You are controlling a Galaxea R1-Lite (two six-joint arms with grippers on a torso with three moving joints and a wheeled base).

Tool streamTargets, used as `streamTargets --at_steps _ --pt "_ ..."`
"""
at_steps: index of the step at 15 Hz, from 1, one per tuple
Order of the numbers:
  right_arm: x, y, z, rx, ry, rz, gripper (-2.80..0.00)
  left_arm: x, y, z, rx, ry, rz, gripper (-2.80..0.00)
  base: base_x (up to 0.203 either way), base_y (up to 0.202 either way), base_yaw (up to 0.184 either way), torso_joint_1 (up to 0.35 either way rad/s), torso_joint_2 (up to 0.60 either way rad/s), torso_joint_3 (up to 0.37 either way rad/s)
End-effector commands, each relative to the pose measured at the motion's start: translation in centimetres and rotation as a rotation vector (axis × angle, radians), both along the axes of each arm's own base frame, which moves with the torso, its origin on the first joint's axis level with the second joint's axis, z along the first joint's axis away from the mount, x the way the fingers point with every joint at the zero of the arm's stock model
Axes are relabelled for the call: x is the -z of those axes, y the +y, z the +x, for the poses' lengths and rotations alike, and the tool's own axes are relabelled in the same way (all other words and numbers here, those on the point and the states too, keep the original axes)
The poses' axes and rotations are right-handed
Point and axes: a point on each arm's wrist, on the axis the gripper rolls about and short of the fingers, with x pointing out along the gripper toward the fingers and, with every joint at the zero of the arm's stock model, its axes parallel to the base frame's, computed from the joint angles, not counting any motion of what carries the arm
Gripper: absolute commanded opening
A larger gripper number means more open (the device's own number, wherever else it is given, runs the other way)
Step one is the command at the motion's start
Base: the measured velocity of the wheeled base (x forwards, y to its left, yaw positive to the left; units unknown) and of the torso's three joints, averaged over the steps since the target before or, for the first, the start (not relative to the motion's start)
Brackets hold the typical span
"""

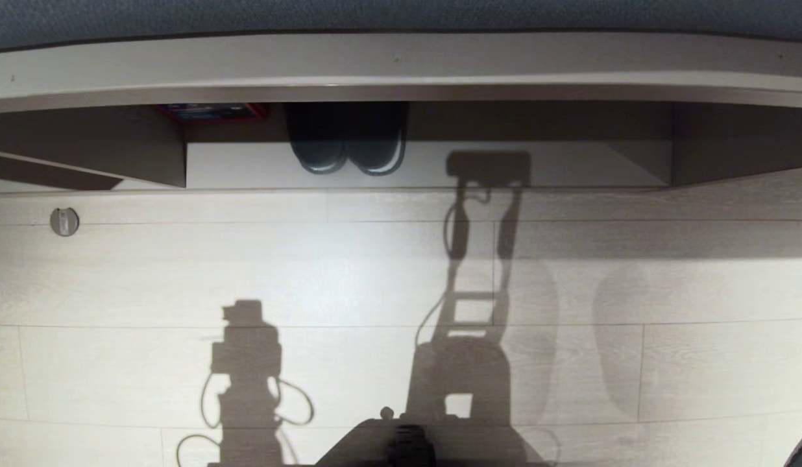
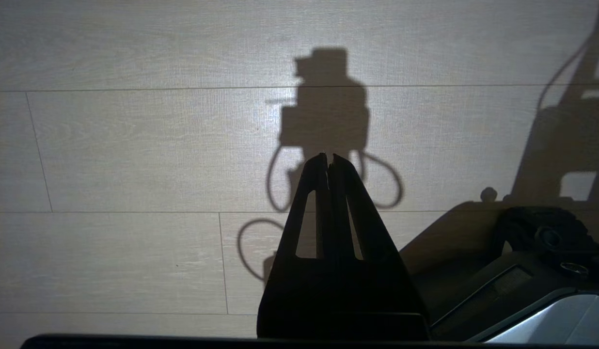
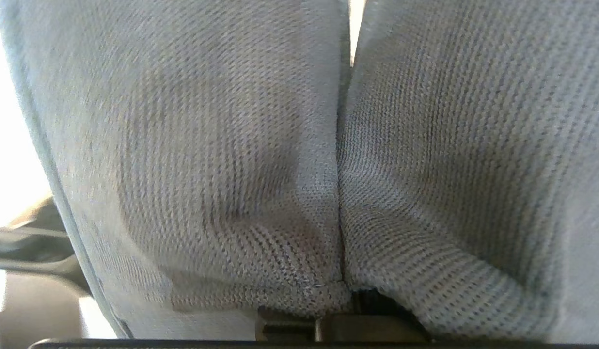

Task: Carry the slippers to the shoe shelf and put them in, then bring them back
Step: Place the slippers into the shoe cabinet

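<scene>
Pale plank floor point(image 1: 375, 279); dark shoes point(image 1: 346, 152) occupy the shelf point(image 1: 505, 170).

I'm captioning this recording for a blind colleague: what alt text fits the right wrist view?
Two grey woven-fabric slippers pressed side by side fill the view, hanging from the right end effector, which is shut on them at the seam where they meet. Pale floor shows at one edge.

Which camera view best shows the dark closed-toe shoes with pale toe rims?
The head view: the dark shoes stand side by side in the open recess, toes outward. The left wrist view shows only floor, shadows, the shut left gripper and part of the robot's body; the right wrist view is filled by the grey woven slippers.
</scene>
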Motion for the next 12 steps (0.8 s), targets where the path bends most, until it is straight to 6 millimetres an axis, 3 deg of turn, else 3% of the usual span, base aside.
streamTargets --at_steps 1,3,6,12 --pt "-1.8 0.0 0.7 -0.016 0.057 0.001 -2.8 0.0 0.0 0.0 -0.001 -0.001 0.0 -2.8 0.0 0.0 0.0 0.002 0.0 -0.025" --pt "-4.0 0.1 2.6 -0.049 0.129 0.004 -2.8 0.0 0.0 0.0 -0.001 -0.001 0.0 -2.8 0.0 0.0 0.0 0.0 0.0 0.0" --pt "-6.8 0.3 7.3 -0.084 0.213 0.0 -2.8 0.0 0.0 0.0 -0.001 -0.001 0.0 -2.8 0.0 0.0 0.0 0.0 0.0 0.0" --pt "-9.7 1.1 16.9 -0.093 0.166 0.01 -2.8 0.0 0.0 0.0 -0.001 -0.001 0.0 -2.8 0.0 0.0 0.0 0.0 0.0 0.0"
